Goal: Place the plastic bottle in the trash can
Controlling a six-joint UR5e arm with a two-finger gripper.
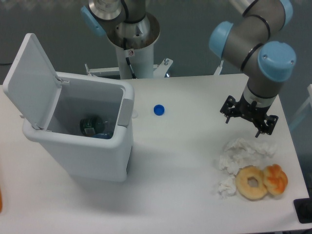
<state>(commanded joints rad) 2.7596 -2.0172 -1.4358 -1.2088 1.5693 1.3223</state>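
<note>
1. The bottle (92,127) is located inside the bin (97,156), lying on the bin floor against the near wall. Only its dark green label and part of its clear body are seen.
2. The bin is placed on the left part of the bench (180,175). Its lid (28,80) is hinged open and is tilted up and away to the left.
3. The end effector (248,120) is positioned over the right side of the bench, well apart from the bin. Its fingers (227,116) are spread wide and nothing is held between them.
4. The end effector is pointed downward, well above a heap of crumpled white tissue (241,151). It is not in contact with the tissue.
5. A small blue cap (158,110) is seen on the bench between the bin and the end effector, apart from both.
6. A doughnut (252,183) is placed at the near edge of the tissue heap, and an orange pastry (275,179) is touching it on the right.
7. The arm base (132,36) is mounted behind the bench, beyond the bin.
</note>
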